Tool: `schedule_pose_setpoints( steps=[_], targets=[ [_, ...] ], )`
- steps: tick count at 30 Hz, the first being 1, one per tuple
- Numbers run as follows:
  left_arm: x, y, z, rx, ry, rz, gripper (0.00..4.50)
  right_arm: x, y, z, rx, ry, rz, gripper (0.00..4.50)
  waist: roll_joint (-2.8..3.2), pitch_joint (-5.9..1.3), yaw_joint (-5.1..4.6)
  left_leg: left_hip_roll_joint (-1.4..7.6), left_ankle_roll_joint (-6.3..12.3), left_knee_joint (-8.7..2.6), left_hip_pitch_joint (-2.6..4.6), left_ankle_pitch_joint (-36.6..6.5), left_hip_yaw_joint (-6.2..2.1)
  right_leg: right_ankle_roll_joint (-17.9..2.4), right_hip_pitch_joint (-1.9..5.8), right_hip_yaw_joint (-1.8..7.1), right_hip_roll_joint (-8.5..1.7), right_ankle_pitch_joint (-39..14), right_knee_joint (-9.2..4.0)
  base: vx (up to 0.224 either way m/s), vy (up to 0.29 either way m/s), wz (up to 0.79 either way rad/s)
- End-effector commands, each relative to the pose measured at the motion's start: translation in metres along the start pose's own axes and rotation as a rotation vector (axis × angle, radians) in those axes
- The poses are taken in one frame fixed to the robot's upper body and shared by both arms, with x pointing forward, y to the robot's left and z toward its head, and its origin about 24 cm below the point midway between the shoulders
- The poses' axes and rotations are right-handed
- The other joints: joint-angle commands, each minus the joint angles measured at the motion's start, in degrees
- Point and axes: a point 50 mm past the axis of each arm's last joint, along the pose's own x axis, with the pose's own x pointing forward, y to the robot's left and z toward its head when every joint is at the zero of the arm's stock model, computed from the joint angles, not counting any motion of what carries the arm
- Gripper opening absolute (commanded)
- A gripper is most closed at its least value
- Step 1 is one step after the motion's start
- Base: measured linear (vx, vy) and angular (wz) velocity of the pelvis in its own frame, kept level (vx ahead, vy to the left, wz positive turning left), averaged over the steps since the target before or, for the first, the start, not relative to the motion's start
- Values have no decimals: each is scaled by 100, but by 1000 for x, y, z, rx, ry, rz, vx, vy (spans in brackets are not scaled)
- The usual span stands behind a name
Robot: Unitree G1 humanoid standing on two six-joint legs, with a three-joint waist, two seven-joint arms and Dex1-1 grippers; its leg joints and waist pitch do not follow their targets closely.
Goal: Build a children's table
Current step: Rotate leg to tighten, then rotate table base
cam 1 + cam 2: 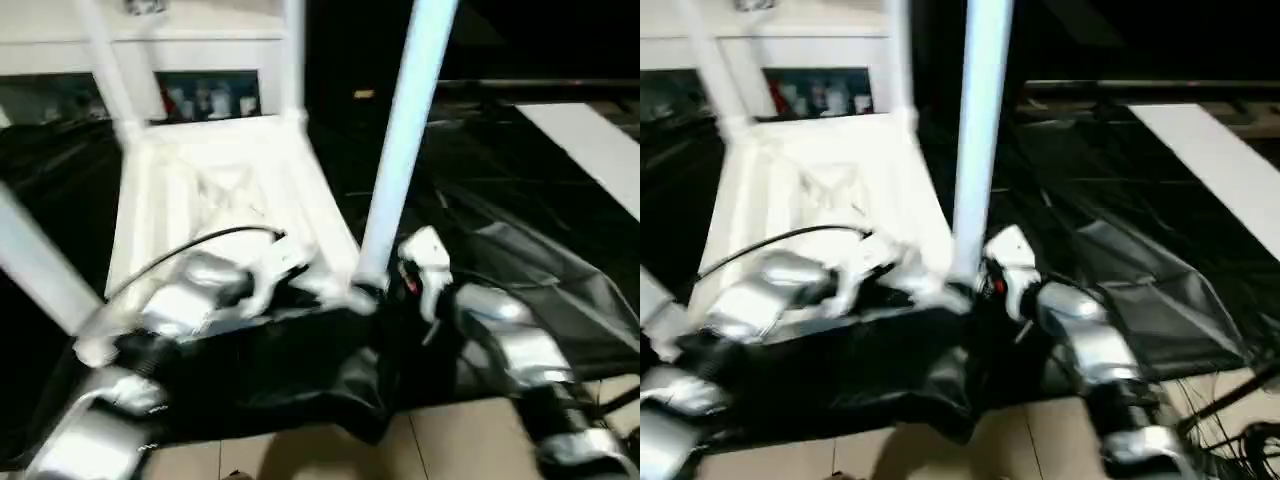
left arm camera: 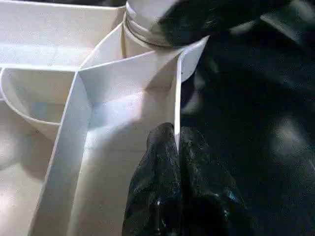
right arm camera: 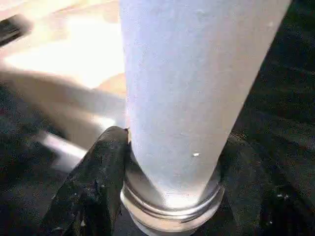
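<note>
Item, as we judge it: tabletop (image 1: 215, 200) inverted on the counter (image 1: 520, 230), light, stiff, slick plastic; left gripper (image 2: 176, 142) pinches its rim, right gripper (image 3: 162, 167) straddles the near leg (image 1: 405, 130) at its collar, the best hold.

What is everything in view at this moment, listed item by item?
tabletop: one, white, upside down on the black sheet, ribbed side up
legs: four, white, standing up from the tabletop's corner sockets
black sheet: one, black, wrinkled, covering the work table
cabinet: one, white with glass doors, behind the work table
white panel: one, white, far right on the table
cable: one, black, arching over the left forearm
floor: beige tiles, nearest edge
forearms: two, silver, left and right
left tool: one, black, pinching the tabletop's rim wall
right tool: one, black, at the near right leg's base
</note>
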Motion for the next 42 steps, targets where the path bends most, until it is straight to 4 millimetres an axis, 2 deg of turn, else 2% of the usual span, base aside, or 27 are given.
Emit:
schedule_pose_setpoints(
  steps=[1, 3, 6, 7, 9, 14, 17, 18, 20, 21, 22, 26, 28, 29, 30, 31, 33, 34, 36, 41, 42],
  targets=[
    [6, -2, 11, -3, -44, 1, 0, 8, 16, -8, 43, 26, 18, 244, -20, -349, 8, 146, -61, -429, 48, -1846, -75, -862, 237, 198, -284, -2430, -507, 0, 0, 0],
    [8, -6, 14, 13, -53, -35, 0, 8, 25, -4, 30, -2, 66, 243, -10, -354, 2, 148, -17, -425, 58, -1849, -70, -844, 224, 205, -277, -2365, -515, 0, 0, 0],
    [7, -5, 15, 27, -53, -46, 0, 5, 27, 0, 30, -39, 89, 243, -5, -369, 6, 157, 38, -426, 40, -1680, -65, -939, 243, 214, -268, -1965, -474, 0, 0, 0],
    [7, -4, 14, 29, -50, -43, 0, 5, 27, 1, 38, -46, 87, 261, 3, -373, 1, 158, 61, -419, 36, -1607, -56, -1038, 249, 216, -259, -1716, -450, 0, 0, 0],
    [6, -3, 14, 32, -46, -43, 0, 2, 24, 3, 53, -57, 89, 280, 5, -371, -1, 153, 90, -415, 40, -1586, -48, -1093, 255, 216, -259, -1633, -447, 0, 0, 0],
    [5, -2, 13, 39, -47, -40, 0, -7, 19, 6, -27, -33, 84, 318, 4, -373, 25, 163, 108, -411, 49, -1551, -45, -1088, 256, 221, -267, -1617, -446, 0, 0, 0],
    [4, -3, 14, 40, -71, -35, 0, -21, 9, 7, -78, 1, 105, 318, -6, -365, 66, 169, 125, -406, 64, -1590, -37, -1038, 256, 224, -261, -1712, -458, 0, 0, 0],
    [3, -4, 15, 18, -88, -50, 27, -29, 4, 7, -107, 16, 126, 323, -15, -359, 84, 171, 141, -409, 54, -1570, -38, -1025, 264, 224, -263, -1728, -461, 0, 0, 0],
    [2, -5, 17, 13, -106, -50, 44, -37, 0, 7, -126, 27, 141, 325, -24, -367, 97, 172, 170, -404, 37, -1492, -39, -1038, 276, 225, -266, -1635, -445, 0, 0, 0],
    [-1, -5, 20, 5, -135, -48, 55, -47, -6, 7, -147, 39, 151, 325, -25, -370, 104, 167, 194, -394, 21, -1430, -42, -1064, 286, 221, -272, -1561, -432, 0, 0, 0],
    [-1, -5, 20, 5, -135, -48, 57, -47, -6, 7, -147, 39, 151, 325, -30, -374, 105, 170, 208, -394, 13, -1397, -43, -1080, 303, 217, -271, -1508, -429, 0, 0, 0],
    [-14, -7, 33, 0, -226, -42, 86, -71, -16, 11, -188, 52, 179, 325, -4, -374, 116, 188, 328, -377, 8, -1301, -42, -1269, 310, 212, -266, -1162, -395, 0, 0, 0],
    [-21, -9, 35, 7, -231, -47, 92, -77, -15, 12, -195, 58, 207, 325, -19, -354, 80, 178, 325, -387, -2, -1418, -46, -1181, 315, 201, -267, -1506, -425, 0, 0, 0],
    [-21, -9, 35, 7, -231, -47, 115, -77, -15, 12, -195, 58, 207, 325, -19, -354, 80, 178, 325, -387, -2, -1418, -46, -1181, 315, 201, -267, -1506, -425, 0, 0, 0],
    [-27, -11, 34, 10, -226, -44, 124, -80, -13, 12, -192, 62, 234, 325, -19, -343, 65, 166, 327, -383, 3, -1479, -40, -1117, 297, 201, -259, -1738, -458, 0, 0, 0],
    [-33, -13, 32, 14, -209, -33, 124, -82, -9, 13, -187, 62, 262, 325, -14, -344, 66, 189, 303, -395, 10, -1523, -51, -1086, 303, 208, -269, -1845, -453, 0, 0, 0],
    [-39, -15, 27, 16, -174, -5, 145, -79, -3, 15, -173, 44, 282, 325, 3, -337, 42, 190, 276, -414, 5, -1575, -64, -1029, 281, 201, -251, -1959, -462, 0, 0, 0],
    [-42, -17, 20, 5, -152, 25, 158, -72, 2, 18, -150, 15, 279, 325, 29, -333, 31, 181, 236, -410, 32, -1687, -61, -997, 247, 196, -239, -2099, -483, 0, 0, 0],
    [-44, -20, 14, -17, -140, 49, 171, -67, 8, 21, -124, -12, 292, 325, 30, -331, 5, 187, 161, -422, 34, -1760, -68, -1021, 235, 197, -226, -2074, -472, 0, 0, 0],
    [-48, -32, -6, -95, -136, 72, 209, -55, 29, 24, -84, -41, 380, 325, 37, -326, 27, 191, 75, -441, 48, -1873, -70, -946, 209, 211, -224, -2090, -481, 0, 0, 0],
    [-49, -35, -9, -100, -131, 62, 214, -51, 32, 24, -81, -46, 379, 325, 24, -332, 34, 191, 68, -439, 50, -1857, -73, -941, 210, 211, -226, -2075, -476, 0, 0, 0]
  ],
)
